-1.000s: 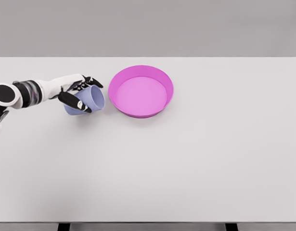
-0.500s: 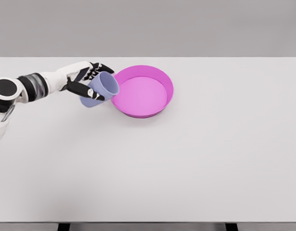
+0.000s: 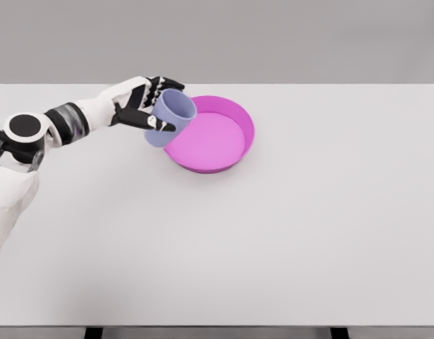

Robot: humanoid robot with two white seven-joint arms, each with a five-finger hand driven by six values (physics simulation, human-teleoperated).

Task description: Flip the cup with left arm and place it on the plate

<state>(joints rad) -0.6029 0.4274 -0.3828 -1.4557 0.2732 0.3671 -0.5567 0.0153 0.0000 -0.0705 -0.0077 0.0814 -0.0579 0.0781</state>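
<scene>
Head view: left robot hand [image 3: 147,106] gripping cup [image 3: 171,117], now lifted and carried rightward, overlapping plate [image 3: 234,116] rim; release pending.

Light was bright, even and diffuse, seemingly from overhead. Shadows were faint: only a soft one under the plate [image 3: 209,134] and cup [image 3: 169,118]. No glare on the table [image 3: 273,233]. Render looked slightly soft throughout, edges undistorted, nothing out of focus.
</scene>
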